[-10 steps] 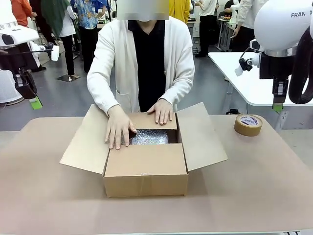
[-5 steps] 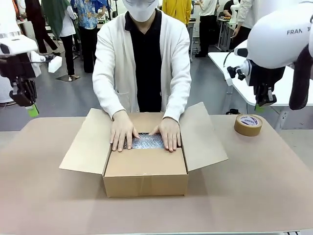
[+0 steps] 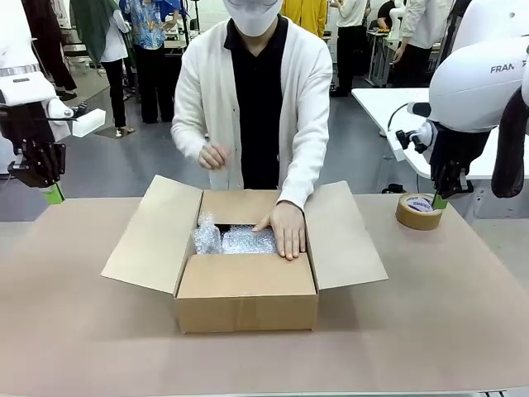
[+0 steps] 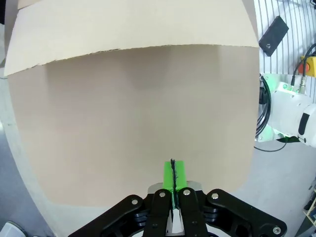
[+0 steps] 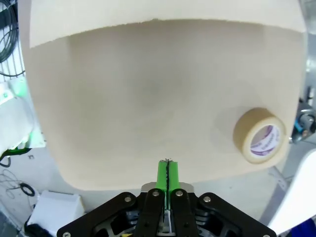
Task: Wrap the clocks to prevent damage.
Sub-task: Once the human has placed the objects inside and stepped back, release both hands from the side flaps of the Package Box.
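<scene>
An open cardboard box (image 3: 246, 299) stands mid-table with bubble wrap (image 3: 227, 240) inside it; the clocks are hidden. The person across the table presses one hand (image 3: 287, 229) on the wrap by the box's picture-right flap. The other hand (image 3: 213, 155) is raised at waist height. My left gripper (image 3: 51, 194) hangs shut above the table's far left edge, and its green pads meet in the left wrist view (image 4: 173, 174). My right gripper (image 3: 438, 201) is shut just above the tape roll (image 3: 418, 211), pads together (image 5: 168, 173), nothing held.
The brown tape roll (image 5: 260, 136) lies at the table's far right. The box's side flaps (image 3: 153, 236) spread outward over the tan tabletop (image 3: 430, 314). A white table (image 3: 405, 124) stands behind at the right, and people stand farther off.
The person lifted the picture-left hand off the box, and the bubble wrap puffed up there. My right gripper came down toward the tape roll. My left gripper dipped slightly.
</scene>
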You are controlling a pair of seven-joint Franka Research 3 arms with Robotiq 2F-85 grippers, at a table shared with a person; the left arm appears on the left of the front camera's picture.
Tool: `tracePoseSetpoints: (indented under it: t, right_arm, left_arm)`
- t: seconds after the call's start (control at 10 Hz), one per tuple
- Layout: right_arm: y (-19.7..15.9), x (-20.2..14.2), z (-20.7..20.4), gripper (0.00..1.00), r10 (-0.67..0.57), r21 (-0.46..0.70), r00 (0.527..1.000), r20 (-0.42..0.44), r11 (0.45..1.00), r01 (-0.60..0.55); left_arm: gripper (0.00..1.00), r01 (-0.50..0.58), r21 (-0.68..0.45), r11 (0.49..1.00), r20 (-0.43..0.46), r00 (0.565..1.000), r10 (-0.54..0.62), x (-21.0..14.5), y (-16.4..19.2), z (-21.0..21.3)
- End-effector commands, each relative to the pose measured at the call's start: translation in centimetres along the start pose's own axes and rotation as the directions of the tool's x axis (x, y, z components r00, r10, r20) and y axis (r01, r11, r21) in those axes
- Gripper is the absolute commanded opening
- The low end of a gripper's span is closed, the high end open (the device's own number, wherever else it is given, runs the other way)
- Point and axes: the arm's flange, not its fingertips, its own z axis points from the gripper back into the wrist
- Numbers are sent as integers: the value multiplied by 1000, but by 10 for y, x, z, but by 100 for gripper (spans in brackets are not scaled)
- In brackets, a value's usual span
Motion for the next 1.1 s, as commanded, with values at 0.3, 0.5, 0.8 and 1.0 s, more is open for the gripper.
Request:
tracePoseSetpoints:
  t: [0.3, 0.5, 0.8, 1.0]
  right_arm:
    - [2, 1, 7, 1, 10, -30, 1000, 7, 1000, -10]
    - [2, 1, 7, 1, 10, -30, 1000, 7, 1000, -10]
    - [2, 1, 7, 1, 10, -30, 1000, 7, 1000, -10]
    - [2, 1, 7, 1, 10, -30, 1000, 7, 1000, -10]
  left_arm:
    - [0, 1, -5, 1000, -5, 1000, -1, 0, -1, -1]
    - [0, 1, -5, 1000, -5, 1000, -1, 0, -1, -1]
    - [0, 1, -5, 1000, -5, 1000, -1, 0, -1, -1]
    - [0, 1, -5, 1000, -5, 1000, -1, 0, -1, -1]
